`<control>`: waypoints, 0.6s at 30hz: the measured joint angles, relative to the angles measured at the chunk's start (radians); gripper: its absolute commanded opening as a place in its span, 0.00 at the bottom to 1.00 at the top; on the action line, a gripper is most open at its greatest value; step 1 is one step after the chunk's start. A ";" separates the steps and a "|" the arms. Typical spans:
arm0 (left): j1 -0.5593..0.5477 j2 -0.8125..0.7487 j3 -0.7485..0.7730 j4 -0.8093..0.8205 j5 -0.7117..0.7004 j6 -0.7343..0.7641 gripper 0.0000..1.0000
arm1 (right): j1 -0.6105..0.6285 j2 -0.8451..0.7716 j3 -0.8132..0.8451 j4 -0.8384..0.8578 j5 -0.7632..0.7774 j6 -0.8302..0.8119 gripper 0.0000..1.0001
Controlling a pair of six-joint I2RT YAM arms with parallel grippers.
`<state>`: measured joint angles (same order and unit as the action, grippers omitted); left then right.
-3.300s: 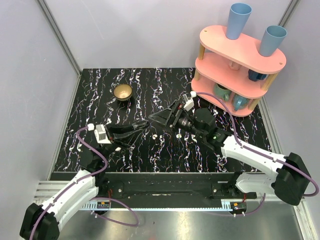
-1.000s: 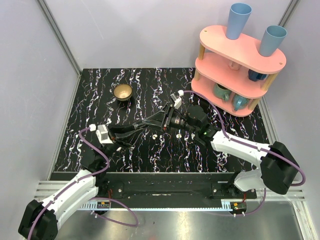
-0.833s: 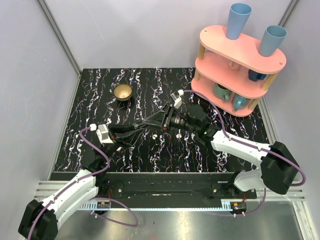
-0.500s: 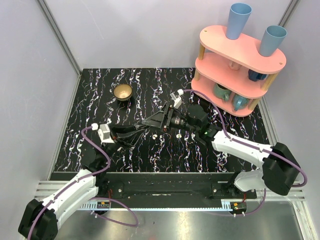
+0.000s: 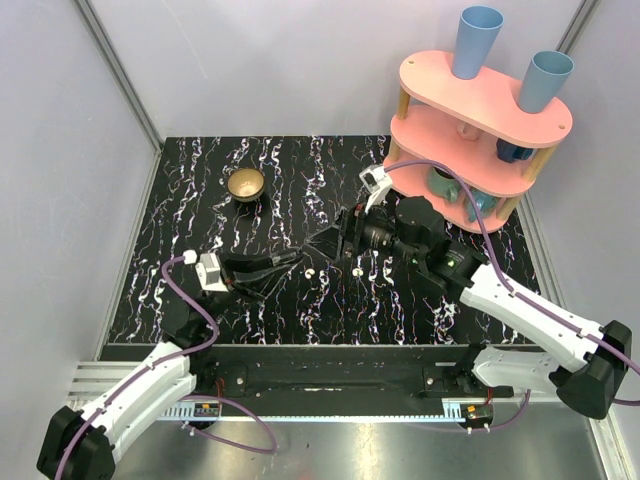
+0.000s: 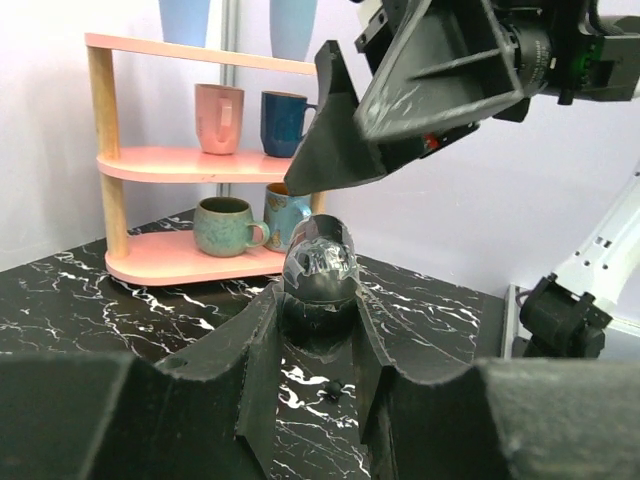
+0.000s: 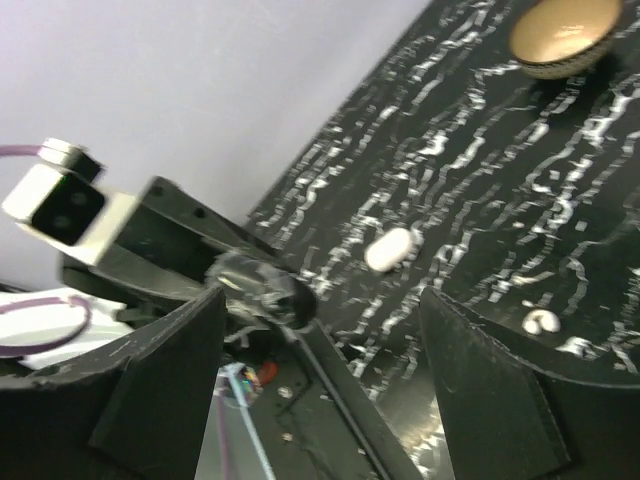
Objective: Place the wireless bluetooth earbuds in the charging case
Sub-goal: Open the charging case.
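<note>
Marble table (image 5: 190,220) | my left gripper (image 6: 318,300) clamps charging case (image 6: 320,262) clear of the surface, lid seemingly up | my right gripper (image 7: 322,293) spread wide, empty, near it | earbuds (image 7: 390,248) lie loose on marble, second earbud (image 7: 541,320) by my right finger | none seated, I judge; both insertions left.

Overhead view: my left arm (image 5: 150,385) and right arm (image 5: 520,305) are white shell links joined by black cylindrical joints, each bending at a black elbow joint toward a lower corner of the frame. I see a purple cable (image 5: 187,300) looping along each arm and a small white camera block (image 5: 211,268) at each wrist. The left gripper (image 5: 288,260) and right gripper (image 5: 320,247) are matt black. In the right wrist view, lower corners, its fingers (image 7: 160,370) appear as broad, flat-faced triangular wedges.
</note>
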<state>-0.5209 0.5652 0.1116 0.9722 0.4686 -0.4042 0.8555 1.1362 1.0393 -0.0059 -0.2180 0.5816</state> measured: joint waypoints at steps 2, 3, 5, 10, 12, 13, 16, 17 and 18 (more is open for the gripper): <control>0.000 0.005 0.000 0.006 0.025 -0.001 0.00 | 0.000 0.000 0.008 -0.057 0.018 -0.071 0.84; 0.000 0.008 0.000 0.014 0.034 -0.004 0.00 | 0.000 0.000 0.008 -0.073 0.019 -0.085 0.84; 0.000 0.016 0.000 0.028 0.051 -0.008 0.00 | 0.002 0.005 0.008 -0.134 0.022 -0.143 0.84; 0.000 0.049 0.000 0.080 0.079 -0.021 0.00 | 0.017 0.006 0.008 -0.177 0.013 -0.206 0.85; 0.000 0.065 0.000 0.100 0.086 -0.027 0.00 | 0.026 0.006 0.008 -0.180 0.002 -0.220 0.85; -0.001 0.074 0.000 0.110 0.088 -0.032 0.00 | 0.027 0.006 0.008 -0.180 -0.009 -0.223 0.85; -0.001 0.095 0.000 0.131 0.097 -0.039 0.00 | 0.029 0.006 0.008 -0.173 -0.039 -0.225 0.85; -0.001 0.100 0.000 0.136 0.098 -0.041 0.00 | 0.029 0.006 0.007 -0.169 -0.047 -0.222 0.85; -0.001 0.105 0.000 0.142 0.101 -0.042 0.00 | 0.029 0.006 0.006 -0.161 -0.057 -0.221 0.85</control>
<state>-0.5217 0.6701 0.1116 1.1137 0.5697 -0.4458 0.8845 1.1423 1.0458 -0.1673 -0.2752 0.3607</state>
